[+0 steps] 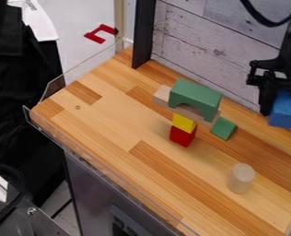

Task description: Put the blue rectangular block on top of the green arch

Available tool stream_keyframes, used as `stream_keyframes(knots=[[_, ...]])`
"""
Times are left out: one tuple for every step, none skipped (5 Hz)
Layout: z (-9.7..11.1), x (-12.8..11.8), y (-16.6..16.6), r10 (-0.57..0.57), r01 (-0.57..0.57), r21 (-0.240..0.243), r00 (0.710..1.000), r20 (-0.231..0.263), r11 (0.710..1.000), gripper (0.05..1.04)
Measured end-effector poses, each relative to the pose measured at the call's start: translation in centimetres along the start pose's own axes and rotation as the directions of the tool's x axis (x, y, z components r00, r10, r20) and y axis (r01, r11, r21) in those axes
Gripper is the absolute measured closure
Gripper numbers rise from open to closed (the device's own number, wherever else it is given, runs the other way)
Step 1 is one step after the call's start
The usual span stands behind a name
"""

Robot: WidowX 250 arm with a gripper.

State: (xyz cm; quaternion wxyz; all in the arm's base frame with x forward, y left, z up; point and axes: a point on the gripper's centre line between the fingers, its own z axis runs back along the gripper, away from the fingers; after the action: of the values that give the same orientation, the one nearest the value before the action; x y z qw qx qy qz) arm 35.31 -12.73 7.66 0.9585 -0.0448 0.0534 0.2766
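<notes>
1. Claw (283, 98): found at the right side of the view, over the far right part of the table (120, 124). Its fingers stand apart by the width of the blue block (284, 112) and are closed on it.
2. Blue block: held in the claw, its lower part projecting below the fingers. It is well apart from the arch (196, 93), off to the right.
3. Arch: green, upright, opening downward, seated on a pale plank (161, 95). The plank extends past the arch at the left.
4. Yellow block (184, 123): directly on top of the red block (182, 136), at the camera side of the plank. Whether it bears the plank cannot be determined.
5. Green piece (224, 128): small, near the plank's right end. Contact between the two cannot be confirmed.
6. Cylinder (241, 178): pale, upright on the table, nearer the camera and well apart from the other blocks.
7. Post (143, 34): black, upright at the table's far edge, beside a whitewashed board wall (203, 44).
</notes>
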Motion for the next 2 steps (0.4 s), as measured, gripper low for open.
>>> stream_keyframes(knots=[[1.9,1.2,1.6,0.204,-0.204,-0.032,0.979,-0.001,0.979,0.497],[3.1,1.5,3.4,0.395,-0.395,0.017,0.919,0.003,0.919,0.497]])
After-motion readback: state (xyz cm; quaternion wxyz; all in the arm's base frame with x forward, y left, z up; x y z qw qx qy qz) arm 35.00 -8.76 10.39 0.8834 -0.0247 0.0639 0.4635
